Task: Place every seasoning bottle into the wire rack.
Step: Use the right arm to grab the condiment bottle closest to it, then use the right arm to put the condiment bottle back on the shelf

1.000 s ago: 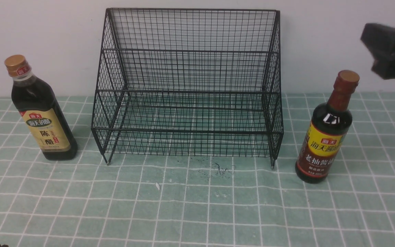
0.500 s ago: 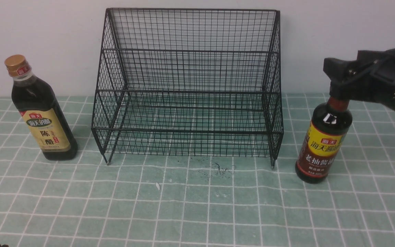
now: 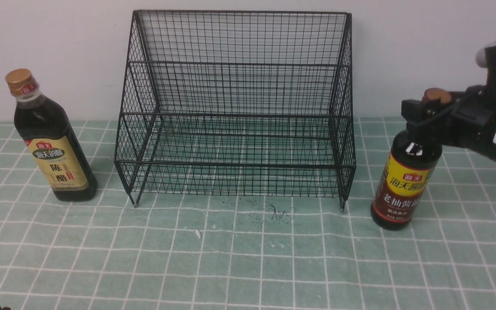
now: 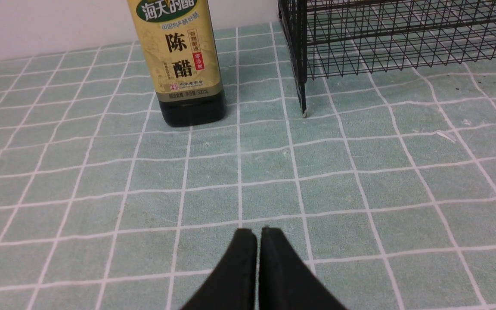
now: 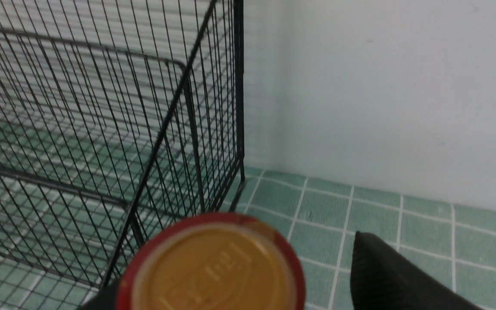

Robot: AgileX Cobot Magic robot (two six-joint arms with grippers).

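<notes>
Green checked bench (image 3: 248,267) is carrying a black wire-mesh rack (image 3: 239,99); right tool (image 3: 420,111) is straddling the long-necked red-capped dark bottle (image 3: 405,181) wide open, left tool (image 4: 258,234) sitting closed.

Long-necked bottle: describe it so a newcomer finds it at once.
Start at the big black wire rack. The long-necked bottle stands to its right, the open right gripper flanking its neck. Unlike the gold-capped bottle left of the rack, it has a red-brown cap and yellow-and-maroon label.
</notes>
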